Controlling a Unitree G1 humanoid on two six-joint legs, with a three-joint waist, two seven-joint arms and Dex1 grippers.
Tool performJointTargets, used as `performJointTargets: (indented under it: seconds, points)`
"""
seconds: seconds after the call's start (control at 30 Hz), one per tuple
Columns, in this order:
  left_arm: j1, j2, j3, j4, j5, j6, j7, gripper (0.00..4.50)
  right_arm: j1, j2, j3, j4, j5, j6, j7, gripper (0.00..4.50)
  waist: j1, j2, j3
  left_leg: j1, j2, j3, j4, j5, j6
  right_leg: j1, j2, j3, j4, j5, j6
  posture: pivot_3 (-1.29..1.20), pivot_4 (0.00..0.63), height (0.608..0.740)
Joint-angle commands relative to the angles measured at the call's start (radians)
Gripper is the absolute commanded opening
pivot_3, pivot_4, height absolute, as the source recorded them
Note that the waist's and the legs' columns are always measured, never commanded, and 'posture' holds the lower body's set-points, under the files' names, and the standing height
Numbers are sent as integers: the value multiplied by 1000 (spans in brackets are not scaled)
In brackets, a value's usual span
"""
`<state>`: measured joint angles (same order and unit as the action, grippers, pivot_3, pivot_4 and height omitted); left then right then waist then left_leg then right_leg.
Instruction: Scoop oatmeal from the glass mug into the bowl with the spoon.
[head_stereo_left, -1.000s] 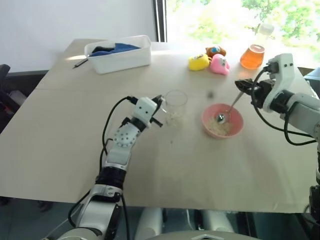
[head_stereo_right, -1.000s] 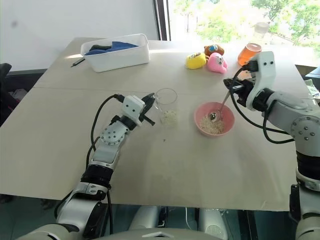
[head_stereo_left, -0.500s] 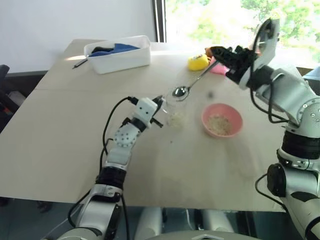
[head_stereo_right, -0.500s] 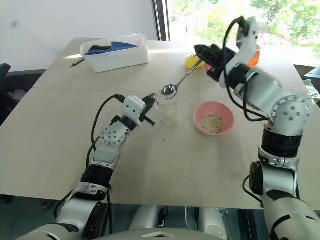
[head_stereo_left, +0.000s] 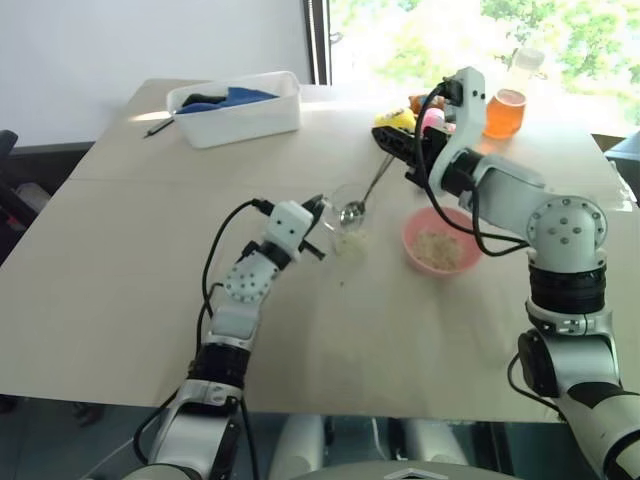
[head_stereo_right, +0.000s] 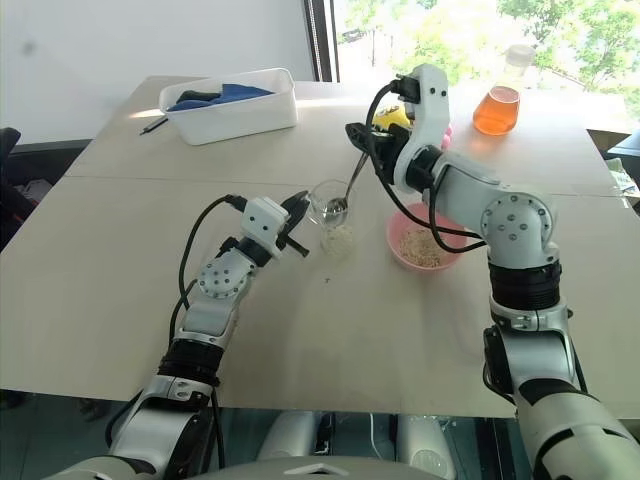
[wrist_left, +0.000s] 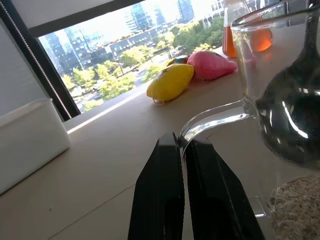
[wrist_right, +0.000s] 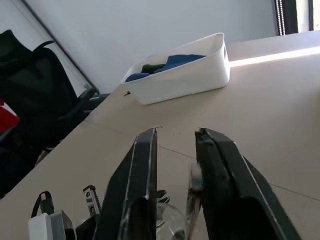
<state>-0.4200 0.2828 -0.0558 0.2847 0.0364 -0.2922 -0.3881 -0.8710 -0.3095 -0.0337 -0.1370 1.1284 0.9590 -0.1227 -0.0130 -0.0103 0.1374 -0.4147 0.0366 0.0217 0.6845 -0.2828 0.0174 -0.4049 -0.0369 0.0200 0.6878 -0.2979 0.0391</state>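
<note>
The glass mug (head_stereo_left: 347, 216) stands mid-table with a small heap of oatmeal (head_stereo_left: 350, 241) in its bottom. My left gripper (wrist_left: 180, 140) is shut on the mug's clear handle (wrist_left: 212, 119). The silver spoon (head_stereo_left: 365, 195) leans in the mug, its oval end (wrist_left: 290, 120) inside the glass just above the oatmeal. My right gripper (head_stereo_left: 388, 143) is over the mug at the top of the spoon's handle. Its fingers stand apart, open, with the handle (wrist_right: 193, 181) lying against one of them. The pink bowl (head_stereo_left: 470, 236) to the mug's right holds more oatmeal (head_stereo_left: 437, 248).
A white tub (head_stereo_left: 238, 110) with blue cloth stands at the back left, a black pen (head_stereo_left: 160, 127) beside it. Yellow and pink toy ducks (head_stereo_left: 395, 122) and a flask of orange liquid (head_stereo_left: 503, 108) stand at the back right. A dark chair (wrist_right: 45, 100) stands beyond the table's left side.
My right arm swung left from the bowl with the spoon and lowered its oval end into the mug. Its fingers have parted. The left gripper kept its hold on the handle.
</note>
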Motion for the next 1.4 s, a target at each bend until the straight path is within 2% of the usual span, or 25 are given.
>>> performJointTargets:
  seconds: [0.03,0.1,0.3,0.4,0.5,0.8,0.9,1.07,1.2,1.3,1.4]
  points:
    - [10,5,3,-43,-1,4,4,0,-47,3,-50,-21,-2,2,12,2561,0,0,0,0,0,0,0,0,0,0,0,0,0,0,0,0,150,740]
    - [12,5,3,-46,-1,7,4,0,-54,-5,-74,-15,-6,5,16,3388,0,0,0,0,0,0,0,0,0,0,0,0,0,0,0,0,150,740]
    - [13,6,5,-45,-10,9,-7,0,-65,-12,-144,-8,-12,7,16,3388,0,0,0,0,0,0,0,0,0,0,0,0,0,0,0,0,150,740]
    - [10,9,2,-41,-4,1,-10,1057,-53,-10,-157,-17,-21,16,14,3424,-1,0,0,0,0,0,0,0,0,-1,0,0,0,0,0,0,150,740]
    - [6,10,-4,-35,11,-4,-9,2460,-47,-2,-164,-26,-17,30,7,3424,0,0,0,0,0,0,0,0,0,-1,0,0,0,0,0,0,150,740]
    - [57,22,14,-100,2,6,-15,2460,-53,0,-189,-28,0,52,0,3424,-1,0,0,0,0,1,0,0,0,-1,0,1,0,0,0,0,150,740]
    - [122,48,36,-187,-27,24,-33,2460,-41,-14,-205,-58,39,84,10,3424,-2,0,0,-1,0,1,-1,0,0,-1,0,1,0,0,0,0,150,740]
    - [250,102,87,-377,-97,78,-64,2460,9,-109,-220,-133,94,132,107,3424,0,0,0,-1,1,0,-1,-2,3,-1,-4,3,0,0,0,0,150,740]
    - [377,121,146,-562,-256,241,-91,2460,180,-199,-241,-239,94,94,261,3424,3,0,0,-2,0,-1,-1,-3,5,-1,-7,2,-3,0,0,0,150,740]
    - [466,110,200,-634,-410,417,-79,2460,372,-288,-193,-326,-39,30,374,3424,2,0,0,-1,0,-3,-1,-4,6,3,-7,0,-6,0,0,0,150,740]
    - [575,135,229,-659,-424,460,-98,2460,649,-370,-162,-414,-210,-156,590,3424,1,0,0,0,0,-4,-1,-4,6,4,-7,-1,-7,0,0,0,150,740]
